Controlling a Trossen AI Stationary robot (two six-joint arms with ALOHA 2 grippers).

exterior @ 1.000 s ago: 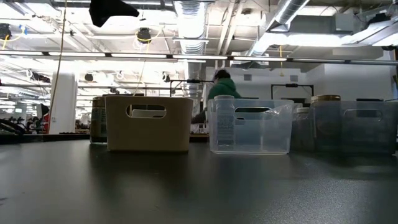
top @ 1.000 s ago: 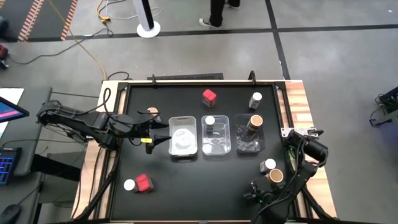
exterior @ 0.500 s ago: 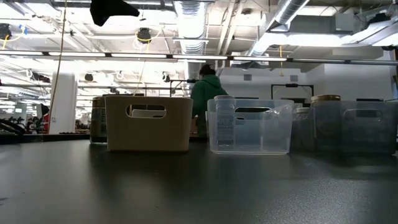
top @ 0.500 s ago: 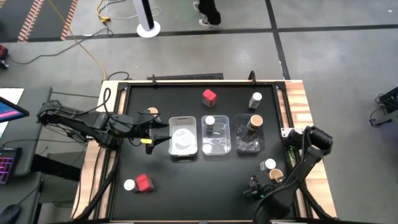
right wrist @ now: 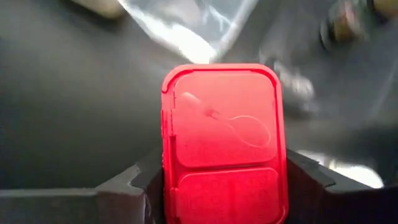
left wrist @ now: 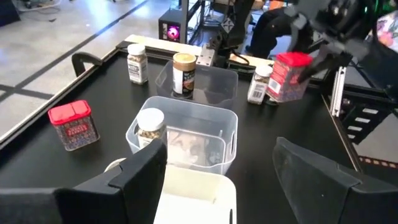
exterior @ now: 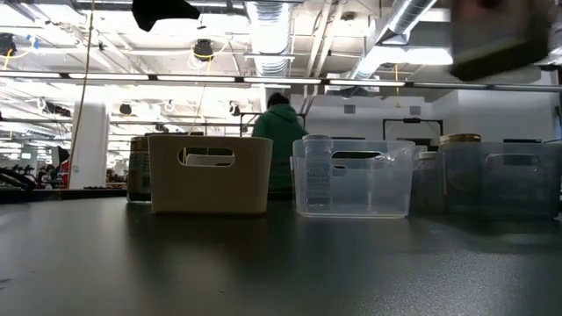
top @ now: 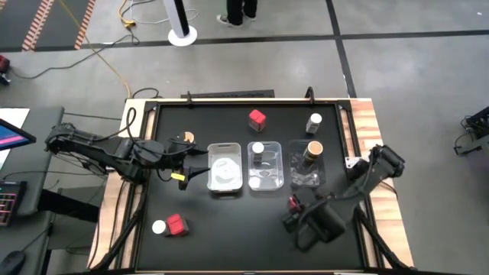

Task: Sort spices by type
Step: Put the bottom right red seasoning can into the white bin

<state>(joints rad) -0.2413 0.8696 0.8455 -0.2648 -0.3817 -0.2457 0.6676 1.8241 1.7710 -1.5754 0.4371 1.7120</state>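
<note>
**Sorting barely begun: two jars binned, one red box in the air**

Nearest the front edge, a white-lidded jar [top: 158, 227] and a red box [top: 176, 224] sit touching on the bare table, unsorted; the right gripper [top: 295, 205] is clamped on a second red box [right wrist: 222, 143] and holds it above the table, in front of the trays; the left gripper [top: 200, 161] hangs with its fingers spread and nothing between them, just beside the leftmost tray [top: 225, 168]; that tray looks empty of spices. The middle tray [top: 265, 177] holds one white-lidded jar [top: 258, 149]; the right tray [top: 306, 179] holds one tan-lidded jar [top: 313, 150]. Farther back, a third red box [top: 257, 118], another white-lidded jar [top: 315, 121] and a tan lid [top: 186, 137] behind the left arm stand loose; by my judgement most of the sorting remains, and the empty tray seems meant for the red boxes.
</note>
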